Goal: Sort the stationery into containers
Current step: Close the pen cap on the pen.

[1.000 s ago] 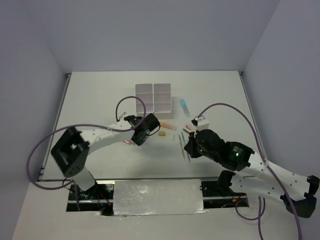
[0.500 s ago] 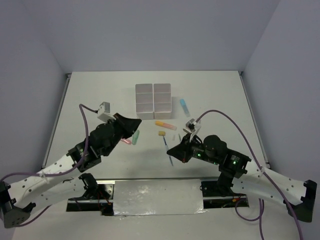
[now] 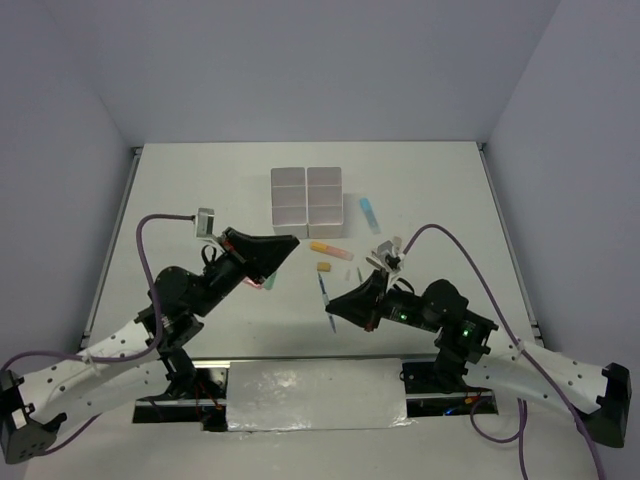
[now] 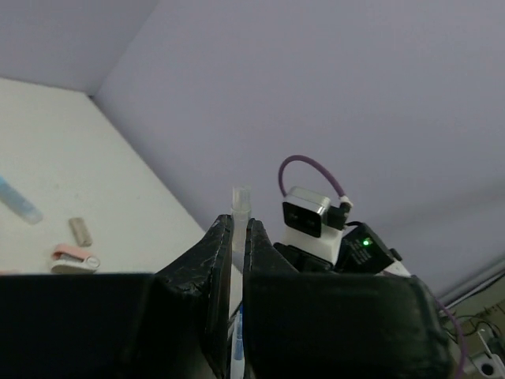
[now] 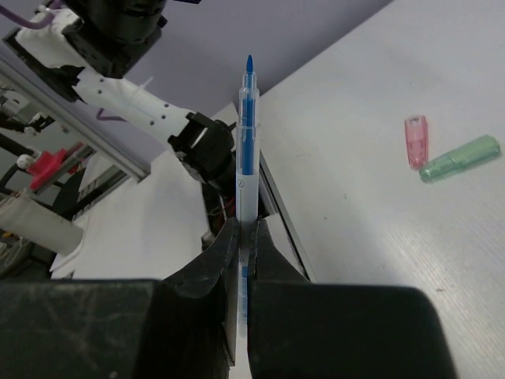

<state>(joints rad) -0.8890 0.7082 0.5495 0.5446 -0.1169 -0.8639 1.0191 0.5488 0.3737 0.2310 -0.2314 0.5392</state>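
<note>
Stationery (image 3: 335, 249) lies loose on the tabletop (image 3: 200, 180), with two pieces lifted. Nearest, the right tool (image 5: 243, 230) is clamped on a blue pen (image 5: 245, 134), held in the air with its tip away from the arm bases. To its left a pink marker (image 5: 415, 140) and a green marker (image 5: 460, 158) lie side by side. Above them the left tool (image 4: 238, 225) has its jaws almost together around a thin clear tube (image 4: 240, 199), seemingly pinched there. Farther out come the tan eraser (image 3: 323, 267), an orange marker (image 3: 325, 246) and a blue marker (image 3: 370, 212), and beyond them the containers (image 3: 307, 190).

The step looks like carrying the pen to a compartment. To do it well, keep the clamp firm and travel high over the eraser and orange marker. The tools face each other closely, so let one arm go first. Release low inside one compartment so the long pen cannot tip out.

A second ago only the left tool was low, by the pink marker, with the right already raised over the thin pens. Now both are raised.
</note>
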